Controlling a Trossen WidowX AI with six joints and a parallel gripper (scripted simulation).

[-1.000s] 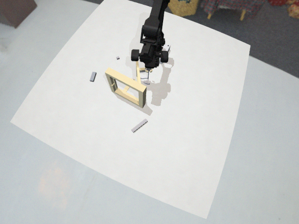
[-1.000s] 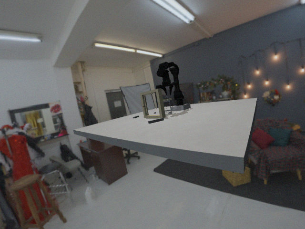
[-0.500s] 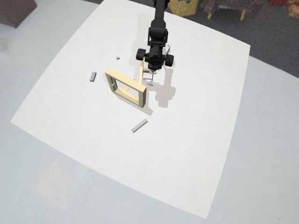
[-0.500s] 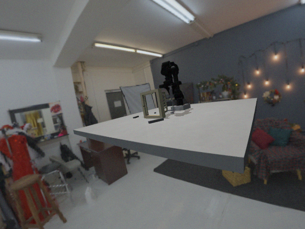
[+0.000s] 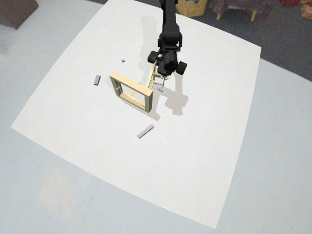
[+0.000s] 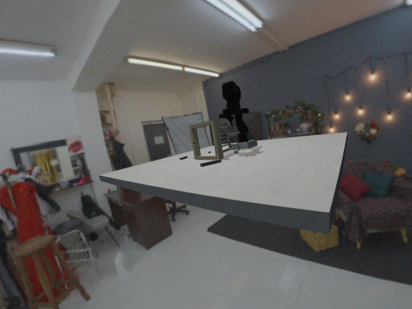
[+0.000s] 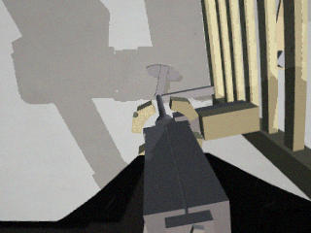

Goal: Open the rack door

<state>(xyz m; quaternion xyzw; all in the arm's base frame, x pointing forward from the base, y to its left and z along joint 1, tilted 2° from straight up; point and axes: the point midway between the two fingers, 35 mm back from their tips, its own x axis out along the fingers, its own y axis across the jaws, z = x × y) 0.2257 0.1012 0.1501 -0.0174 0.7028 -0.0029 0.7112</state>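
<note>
The tan rack frame (image 5: 131, 81) (image 6: 217, 141) stands upright on the table. The slatted door (image 5: 151, 78) (image 7: 236, 53) is swung wide out from it on the arm's side, roughly square to the frame; the exact angle cannot be read. My gripper (image 5: 165, 72) (image 7: 173, 162) is shut on the grey upright handle (image 7: 182, 182), which stands between the black fingers. The handle's thin rod runs down through broken tan ring pieces beside the door to a grey disc (image 5: 160, 88) (image 7: 162, 72). The arm hides the top of the handle in the top view.
A long grey bar (image 5: 145, 131) (image 6: 210, 163) lies in front of the frame. A shorter grey block (image 5: 97, 80) (image 6: 183, 158) and a tiny one (image 5: 123, 60) lie on the frame's left side. All rest on the white table (image 5: 188, 151) (image 6: 266, 179).
</note>
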